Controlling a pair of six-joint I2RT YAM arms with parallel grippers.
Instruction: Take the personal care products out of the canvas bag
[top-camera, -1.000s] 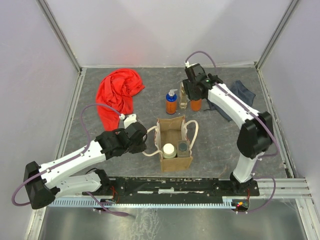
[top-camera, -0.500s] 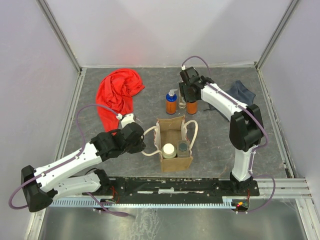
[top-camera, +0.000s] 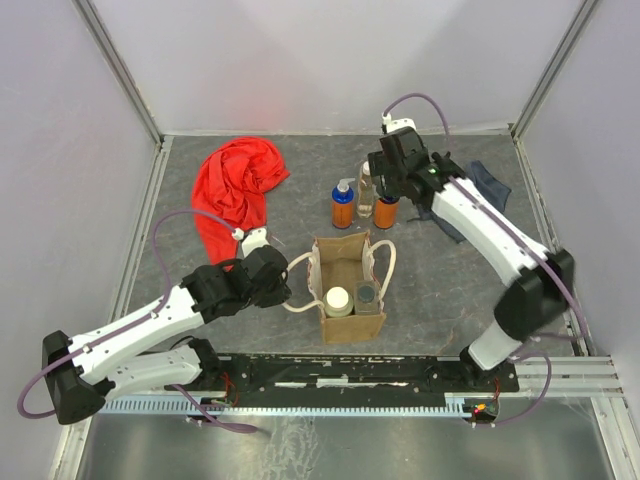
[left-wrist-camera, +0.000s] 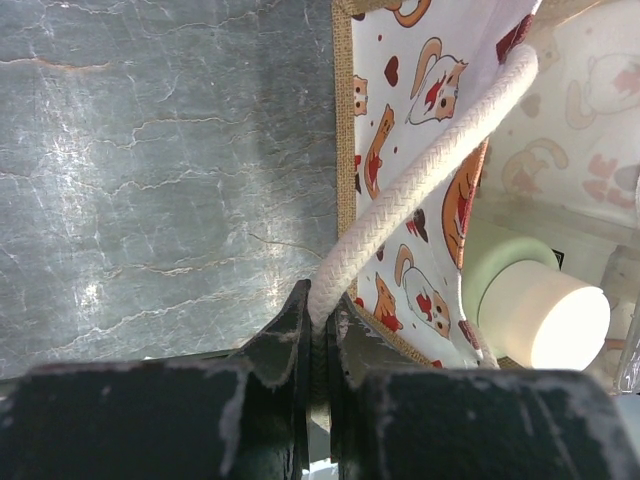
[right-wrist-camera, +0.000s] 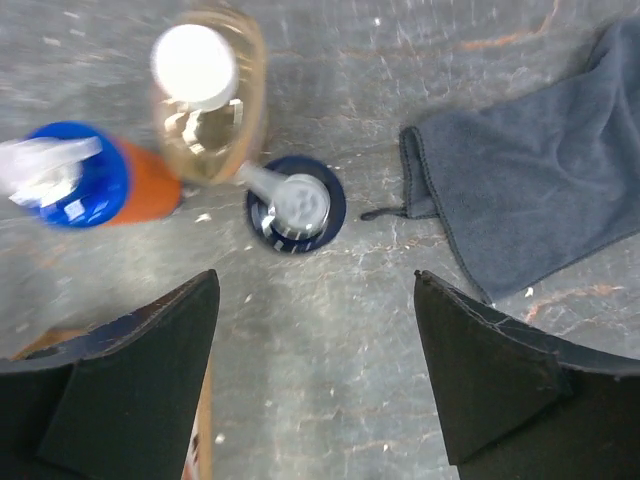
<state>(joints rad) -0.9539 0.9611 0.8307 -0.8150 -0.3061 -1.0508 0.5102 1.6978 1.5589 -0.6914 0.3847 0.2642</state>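
The canvas bag stands open at the table's middle front. Inside it are a beige white-capped bottle and a clear dark-capped one. My left gripper is shut on the bag's left cream handle. Behind the bag stand an orange bottle with a blue top, a slim clear amber bottle and a second orange bottle, whose blue pump top shows from above. My right gripper hovers open above them, holding nothing.
A red cloth lies crumpled at the back left. A dark blue-grey cloth lies at the back right, just right of the bottles. White walls close in the table's back and sides.
My right gripper has opened, let go of the second orange bottle and lifted away. The right arm's elbow swung out to the right. The left gripper still holds the handle.
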